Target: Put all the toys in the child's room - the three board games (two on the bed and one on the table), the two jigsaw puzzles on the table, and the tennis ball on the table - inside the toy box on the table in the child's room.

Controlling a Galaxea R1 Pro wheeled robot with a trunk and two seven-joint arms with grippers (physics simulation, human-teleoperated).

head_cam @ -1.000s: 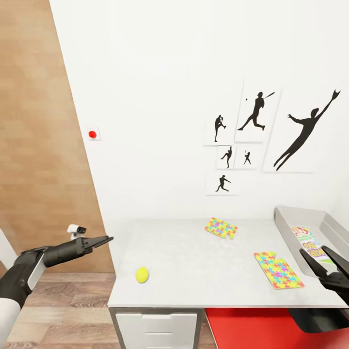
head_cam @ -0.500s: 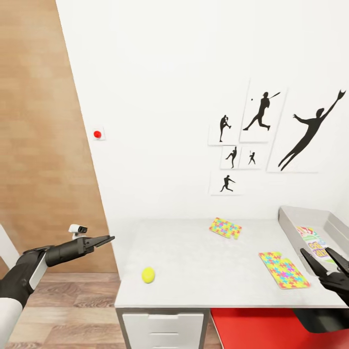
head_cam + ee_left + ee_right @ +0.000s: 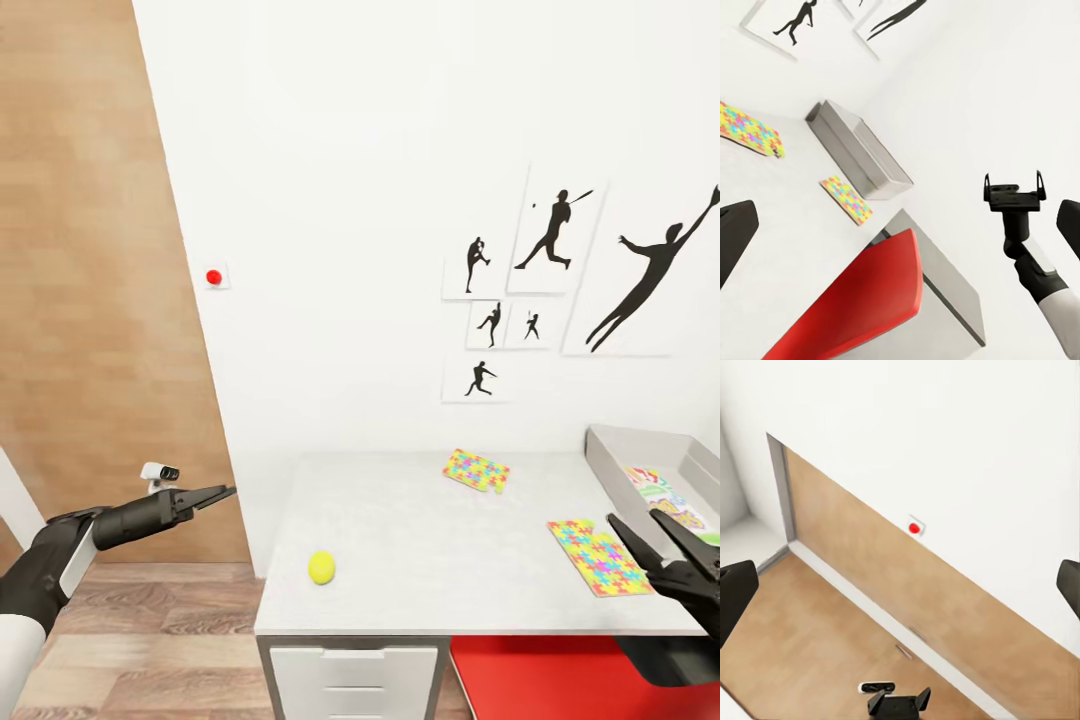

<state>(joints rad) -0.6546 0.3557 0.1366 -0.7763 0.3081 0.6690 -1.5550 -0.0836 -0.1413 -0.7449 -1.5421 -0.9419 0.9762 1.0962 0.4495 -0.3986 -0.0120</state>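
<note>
Both hands (image 3: 208, 493) (image 3: 650, 535) empty, spread, off table (image 3: 420, 590).

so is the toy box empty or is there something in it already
Not empty. In the head view a colourful printed item lies inside the toy box; the picture's edge cuts off part of the box.

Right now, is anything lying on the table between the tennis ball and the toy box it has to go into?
Nothing blocks a lifted carry. Between the tennis ball and the toy box lies bare table, then a flat jigsaw puzzle beside the box; the other puzzle sits farther back.
</note>
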